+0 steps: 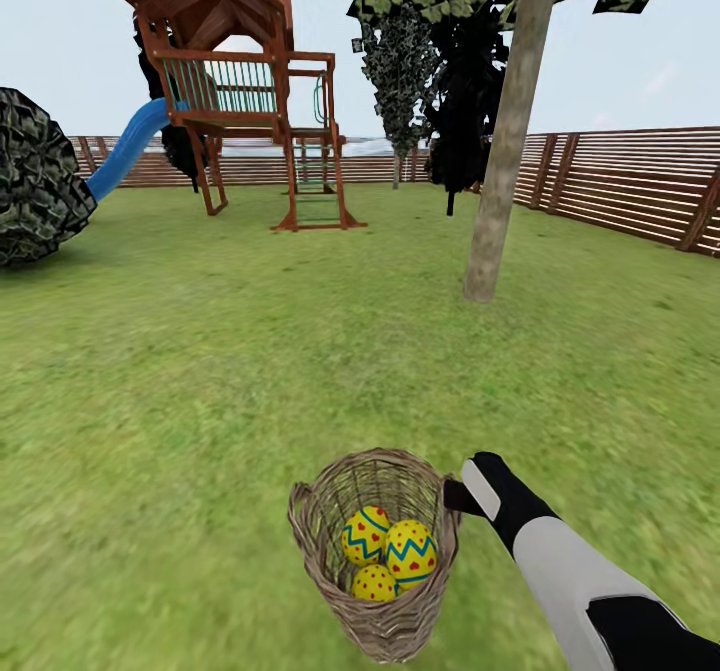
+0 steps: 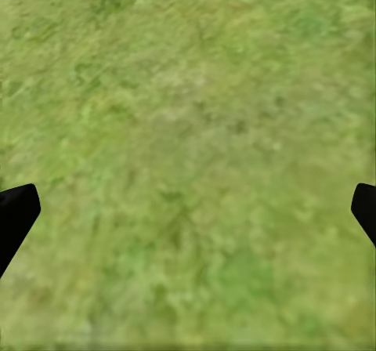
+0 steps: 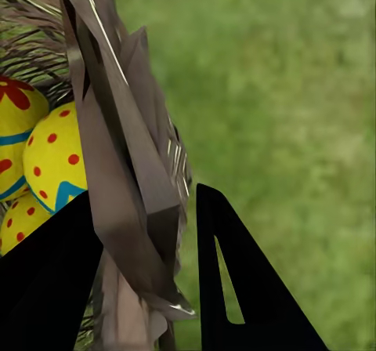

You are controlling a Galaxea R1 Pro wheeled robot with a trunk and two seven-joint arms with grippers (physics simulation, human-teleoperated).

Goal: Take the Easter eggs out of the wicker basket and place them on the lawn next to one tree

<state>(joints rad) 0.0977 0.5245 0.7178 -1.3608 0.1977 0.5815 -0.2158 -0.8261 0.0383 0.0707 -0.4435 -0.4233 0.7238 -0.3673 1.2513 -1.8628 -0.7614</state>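
1. Head view: the wicker basket [image 1: 378, 551] is near the bottom of the picture over the lawn [image 1: 200, 371], tilted so its open mouth faces the camera. The three eggs [image 1: 390, 554] lie inside it, bunched together and touching: two side by side and one below them. The right arm comes in from the lower right corner, and the right gripper [image 1: 458, 496] meets the basket's rim on its right side. Farther off, the tree [image 1: 505, 141] with the pale trunk stands on the grass ahead and to the right, well apart from the basket. A wooden play frame [image 1: 245, 91] with a blue slide [image 1: 125, 151] stands at the back left, a round dark bush [image 1: 35, 176] at the left edge, and a slatted fence [image 1: 620, 181] runs along the back and right.

2. Left wrist view: the left gripper [image 2: 188, 210] hangs over bare lawn [image 2: 188, 132]. Its two dark fingertips [image 2: 16, 210] show at opposite edges of the picture, so the jaws stand wide apart with nothing between them.

3. Right wrist view: the right gripper [image 3: 164, 265] has its jaws closed on the basket's wall [image 3: 125, 179], one finger inside [image 3: 47, 288] and one outside [image 3: 235, 288], with the woven rim pinched between. The eggs [image 3: 51, 159] show just inside the wall, next to the inner finger. Grass [image 3: 282, 92] lies beyond the outer finger.
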